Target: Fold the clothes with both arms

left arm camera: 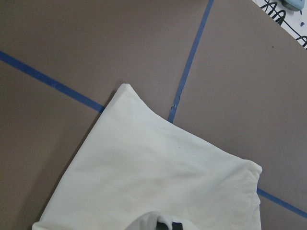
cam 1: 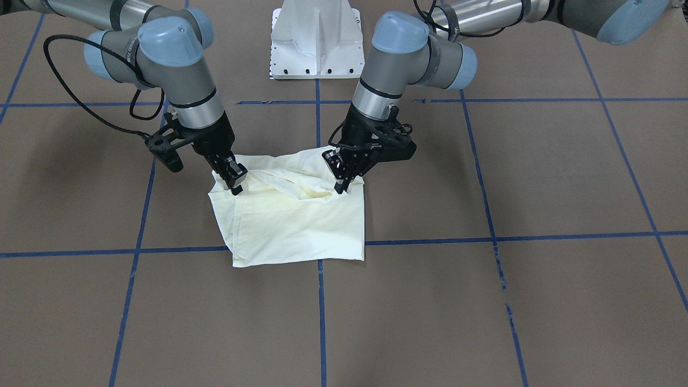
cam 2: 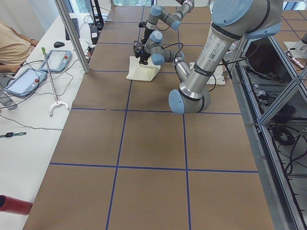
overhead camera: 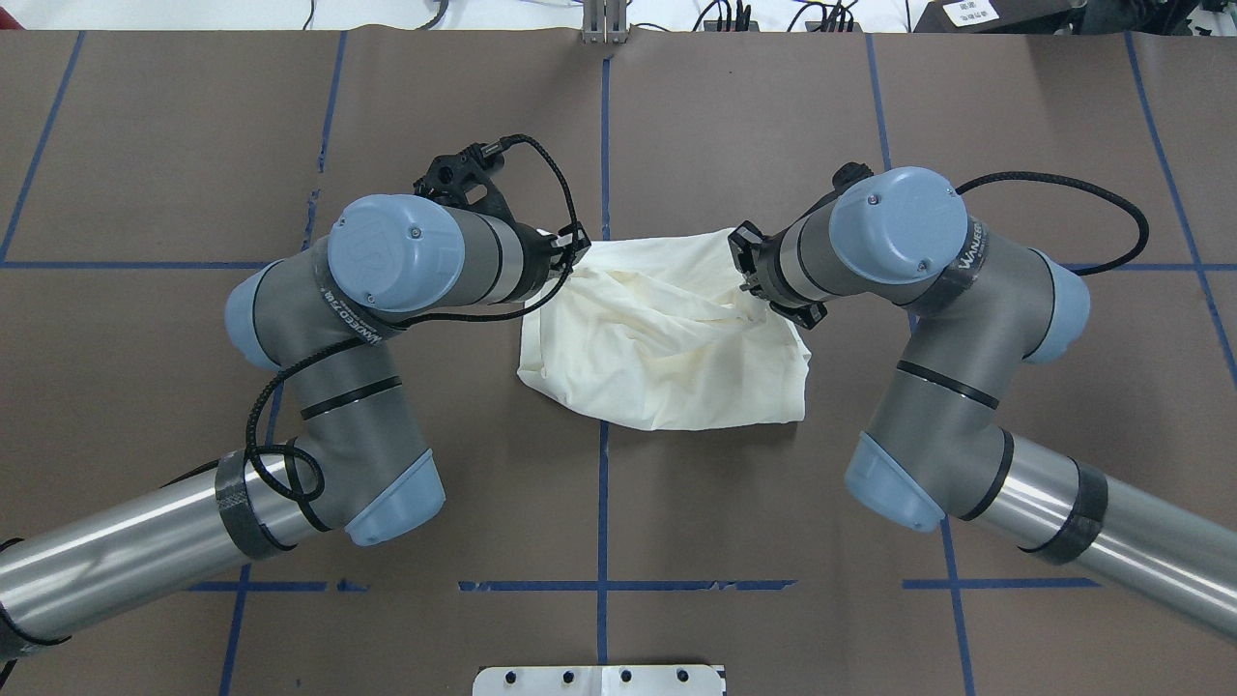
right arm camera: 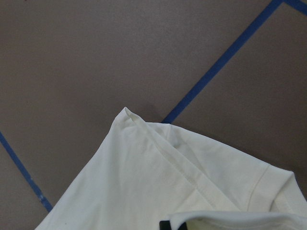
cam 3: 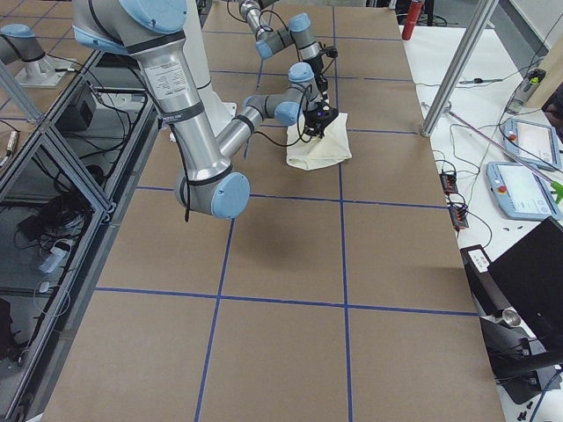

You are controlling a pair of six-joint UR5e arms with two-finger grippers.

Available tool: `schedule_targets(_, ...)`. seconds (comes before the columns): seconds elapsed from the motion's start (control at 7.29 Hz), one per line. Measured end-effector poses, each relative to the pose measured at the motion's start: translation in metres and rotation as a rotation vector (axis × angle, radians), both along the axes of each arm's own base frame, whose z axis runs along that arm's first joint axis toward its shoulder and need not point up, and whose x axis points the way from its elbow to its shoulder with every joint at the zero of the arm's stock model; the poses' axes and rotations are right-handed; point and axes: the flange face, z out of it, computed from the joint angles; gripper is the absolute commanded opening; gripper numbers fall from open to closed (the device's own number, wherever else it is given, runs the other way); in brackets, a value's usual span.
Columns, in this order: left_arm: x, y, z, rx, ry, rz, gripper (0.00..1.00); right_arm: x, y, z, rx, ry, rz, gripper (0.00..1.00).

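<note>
The cream shirt (cam 1: pixel 295 220) lies folded into a rough square on the brown table; its print is hidden. It also shows in the overhead view (overhead camera: pixel 667 338). My left gripper (cam 1: pixel 341 183) is shut on a raised fold at the shirt's near-robot corner. My right gripper (cam 1: pixel 235 180) is shut on the other near-robot corner. Both hold the cloth slightly lifted, so the edge between them is bunched and wrinkled. In the left wrist view the shirt (left arm camera: pixel 153 182) spreads away from the fingers, and the same holds in the right wrist view (right arm camera: pixel 158 191).
The white pedestal base (cam 1: pixel 316 37) stands behind the shirt between the arms. Blue tape lines (cam 1: pixel 430 242) grid the table. Teach pendants (cam 2: pixel 29 79) and cables lie on a side bench, where a person sits.
</note>
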Motion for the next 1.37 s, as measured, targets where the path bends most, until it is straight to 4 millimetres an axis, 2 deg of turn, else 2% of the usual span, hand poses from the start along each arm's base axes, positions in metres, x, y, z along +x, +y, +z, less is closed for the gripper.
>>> schedule_targets(0.27, 0.006, -0.015, 0.015, 0.022, -0.024, -0.001, 0.0, -0.014, -0.021, 0.01, -0.008, 0.012, 0.006, 0.0)
schedule_targets(0.55, 0.025, -0.033, 0.028, 0.043, -0.031, -0.003, 0.0, -0.027, -0.034, 0.02, -0.017, 0.03, 0.007, 0.0)
schedule_targets(0.69, 0.037, -0.049, 0.039, 0.06, -0.038, -0.005, 0.57, -0.033, -0.041, 0.029, -0.012, 0.024, 0.009, 0.0)
schedule_targets(0.82, 0.043, -0.062, 0.05, 0.093, -0.056, -0.001, 0.65, -0.037, -0.047, 0.04, -0.004, 0.014, 0.013, 0.0)
schedule_targets(0.96, 0.036, -0.075, 0.052, 0.14, -0.06, -0.001, 0.62, -0.039, -0.052, 0.046, 0.003, 0.004, 0.017, 0.0)
schedule_targets(1.1, 0.021, -0.085, 0.054, 0.184, -0.03, 0.004, 0.58, -0.039, -0.056, 0.047, 0.006, -0.002, 0.021, 0.0)
schedule_targets(1.23, 0.008, -0.085, 0.07, 0.216, 0.013, 0.025, 0.42, -0.039, -0.058, 0.047, 0.007, -0.004, 0.024, 0.0)
schedule_targets(1.37, -0.003, -0.078, 0.088, 0.241, 0.054, 0.047, 0.0, -0.038, -0.059, 0.047, 0.008, -0.004, 0.026, 0.0)
